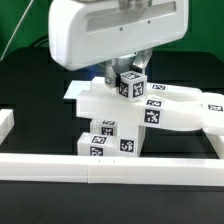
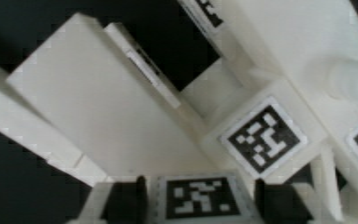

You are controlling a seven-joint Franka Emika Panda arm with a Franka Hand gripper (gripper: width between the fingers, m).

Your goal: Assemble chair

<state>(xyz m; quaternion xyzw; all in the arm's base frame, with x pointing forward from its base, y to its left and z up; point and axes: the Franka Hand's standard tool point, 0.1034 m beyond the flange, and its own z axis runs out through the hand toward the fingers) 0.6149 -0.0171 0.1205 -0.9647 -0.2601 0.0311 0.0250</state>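
The chair parts form a white cluster in the middle of the exterior view. A flat panel [image 1: 92,97] lies on top, with a long tagged piece [image 1: 180,112] reaching toward the exterior view's right. Tagged blocks [image 1: 108,140] stand under them. My gripper [image 1: 128,80] hangs from above, shut on a small white tagged block [image 1: 131,84] that sits over the panel. In the wrist view the same block [image 2: 197,196] shows its tag between my two dark fingers [image 2: 131,198], which press on both of its sides. Beyond it lie the flat panel [image 2: 105,95] and another tagged piece [image 2: 265,135].
A long white border rail [image 1: 110,166] runs along the front, and a short section [image 1: 5,124] stands at the exterior view's left. The table is black. The arm's large white body [image 1: 115,30] fills the top of the exterior view and hides what lies behind it.
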